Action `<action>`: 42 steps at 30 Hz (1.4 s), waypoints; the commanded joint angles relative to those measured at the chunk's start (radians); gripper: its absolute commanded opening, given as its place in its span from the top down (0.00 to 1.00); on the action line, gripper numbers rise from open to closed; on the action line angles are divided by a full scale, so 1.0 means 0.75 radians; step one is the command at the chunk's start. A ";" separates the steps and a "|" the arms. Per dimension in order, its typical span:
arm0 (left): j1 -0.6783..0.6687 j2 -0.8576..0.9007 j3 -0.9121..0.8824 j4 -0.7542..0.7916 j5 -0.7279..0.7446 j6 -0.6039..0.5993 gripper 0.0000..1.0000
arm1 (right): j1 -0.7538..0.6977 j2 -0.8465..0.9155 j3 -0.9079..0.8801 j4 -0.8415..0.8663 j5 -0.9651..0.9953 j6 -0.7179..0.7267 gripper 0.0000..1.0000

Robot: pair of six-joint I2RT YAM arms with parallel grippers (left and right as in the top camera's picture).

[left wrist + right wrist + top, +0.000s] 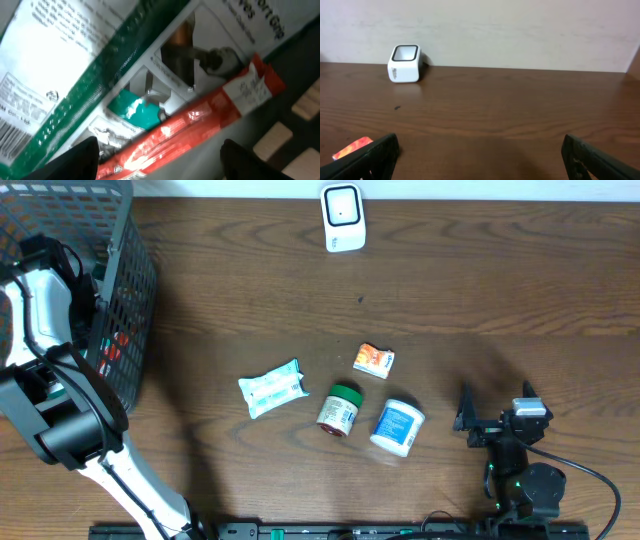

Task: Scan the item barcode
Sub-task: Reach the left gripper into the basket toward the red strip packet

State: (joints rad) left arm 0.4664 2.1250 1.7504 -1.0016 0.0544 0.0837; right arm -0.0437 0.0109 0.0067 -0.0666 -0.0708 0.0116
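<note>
Four items lie on the brown wood surface: one white-blue wipes packet, one green-lidded jar, one orange carton, one white-blue tub. One white boxy scanner stands far centre. The left end effector, fingers apart, hangs in the far-left dark mesh basket over one red packet; the right end effector gapes empty, near right.

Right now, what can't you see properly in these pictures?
- Overhead: barcodes on the jar, tub and white packet are too small.
- Overhead: what's inside the basket is hidden by its mesh wall.
- Left wrist: the red packet is blurred, too close, cut by edges.
- Right wrist: the orange packet is partly behind the right gripper.
</note>
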 commanded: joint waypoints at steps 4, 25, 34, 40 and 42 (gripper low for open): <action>-0.003 0.027 -0.098 0.088 0.007 0.028 0.25 | -0.007 -0.008 -0.002 -0.006 0.008 0.013 0.01; -0.003 0.035 -0.142 0.272 0.008 0.027 0.43 | -0.007 -0.008 -0.002 -0.006 0.008 0.013 0.01; -0.003 0.077 -0.142 0.321 0.008 0.027 0.44 | -0.007 -0.008 -0.002 -0.006 0.008 0.013 0.01; -0.003 0.140 -0.142 0.340 0.009 0.027 0.44 | -0.007 -0.008 -0.002 -0.006 0.008 0.013 0.01; -0.003 0.144 -0.142 0.344 0.008 0.027 0.57 | -0.007 -0.008 -0.002 -0.006 0.008 0.013 0.01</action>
State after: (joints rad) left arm 0.4664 2.1502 1.6611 -0.7467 0.0719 0.1047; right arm -0.0437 0.0109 0.0067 -0.0666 -0.0708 0.0116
